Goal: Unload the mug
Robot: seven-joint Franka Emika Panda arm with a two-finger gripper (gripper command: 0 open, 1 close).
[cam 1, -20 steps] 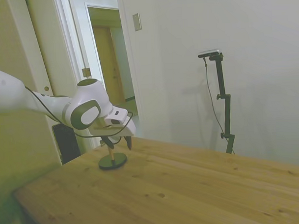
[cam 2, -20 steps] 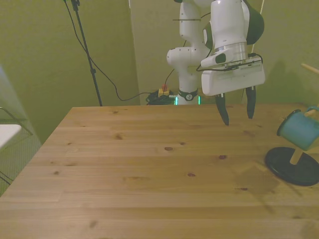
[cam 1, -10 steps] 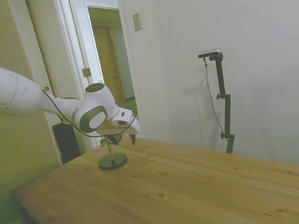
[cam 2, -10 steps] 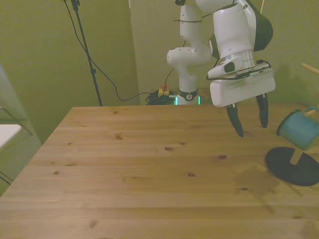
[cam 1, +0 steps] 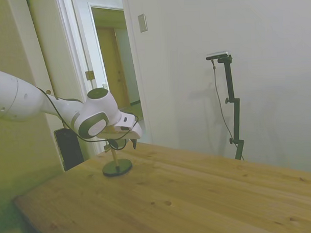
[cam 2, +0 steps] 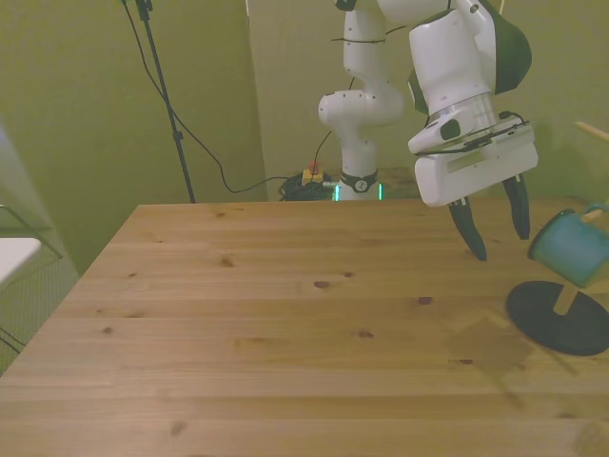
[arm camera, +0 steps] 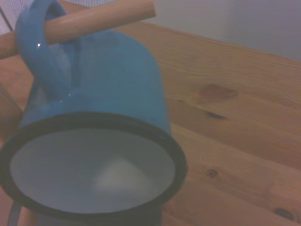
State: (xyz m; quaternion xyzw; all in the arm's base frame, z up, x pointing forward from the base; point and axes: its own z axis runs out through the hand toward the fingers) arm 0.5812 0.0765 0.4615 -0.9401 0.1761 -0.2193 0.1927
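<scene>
Mug hangs by handle on peg stand; gripper just beside it, jaws open, empty, above counter.

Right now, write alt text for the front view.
A white robot arm's open two-finger gripper hangs just beside a small blue enamel mug, not touching it. The mug hangs tilted by its handle on a wooden peg stand with a dark round base, on a wooden table.
</scene>
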